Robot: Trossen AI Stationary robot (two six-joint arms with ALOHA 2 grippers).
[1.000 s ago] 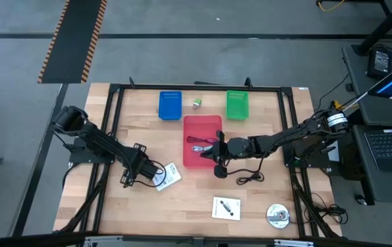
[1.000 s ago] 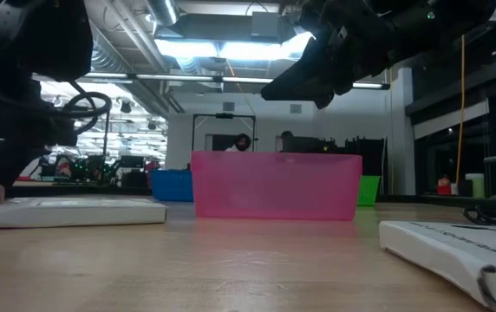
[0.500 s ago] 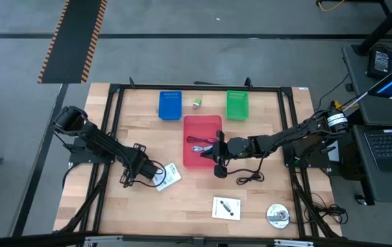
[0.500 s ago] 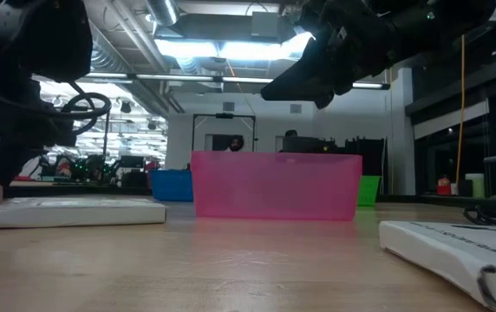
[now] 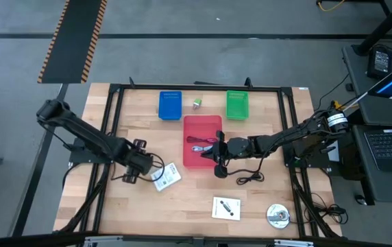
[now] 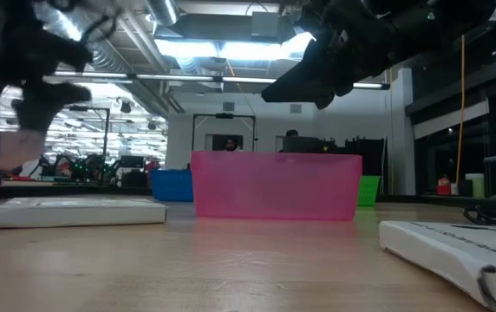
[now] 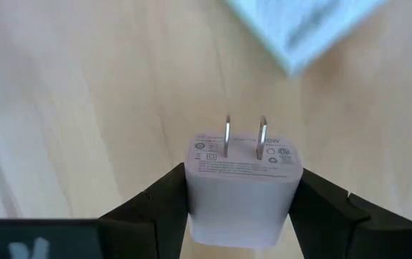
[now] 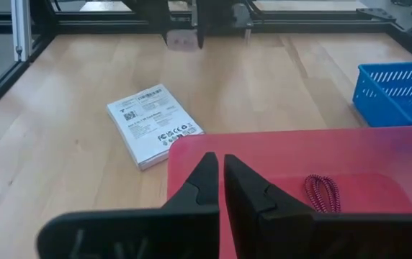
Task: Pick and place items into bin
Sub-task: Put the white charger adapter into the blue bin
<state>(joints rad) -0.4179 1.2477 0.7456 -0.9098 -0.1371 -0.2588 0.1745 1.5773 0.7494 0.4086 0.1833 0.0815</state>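
Observation:
My left gripper (image 5: 129, 174) hangs over the table's left part, shut on a pale pink plug block (image 7: 242, 180); both also show far off in the right wrist view (image 8: 183, 39). A white-green packet (image 5: 167, 176) lies flat beside it. My right gripper (image 5: 218, 156) is shut and empty above the near right edge of the red bin (image 5: 201, 130). A reddish coiled cable (image 8: 323, 193) lies in that bin. A black cable (image 5: 251, 178), a white card with a black part (image 5: 226, 207) and a silver disc (image 5: 277, 215) lie on the table. My left gripper pinches the pink plug block by two opposite sides (image 7: 191, 188) between its two fingers. The fingers come from above, pointing down. The face with the two metal prongs (image 7: 243, 137) is turned toward the wrist camera. The block is lifted clear of the table.
A blue tray (image 5: 170, 105) and a green tray (image 5: 237, 104) stand at the far edge, with a small object (image 5: 197, 103) between them. A black frame (image 5: 111, 123) runs round the table. Bare wood lies in the near left part.
My left gripper has gone up from the table with the pink plug block, which is now lifted clear; the arm's elbow has swung toward the far left. The packet has stayed where it was.

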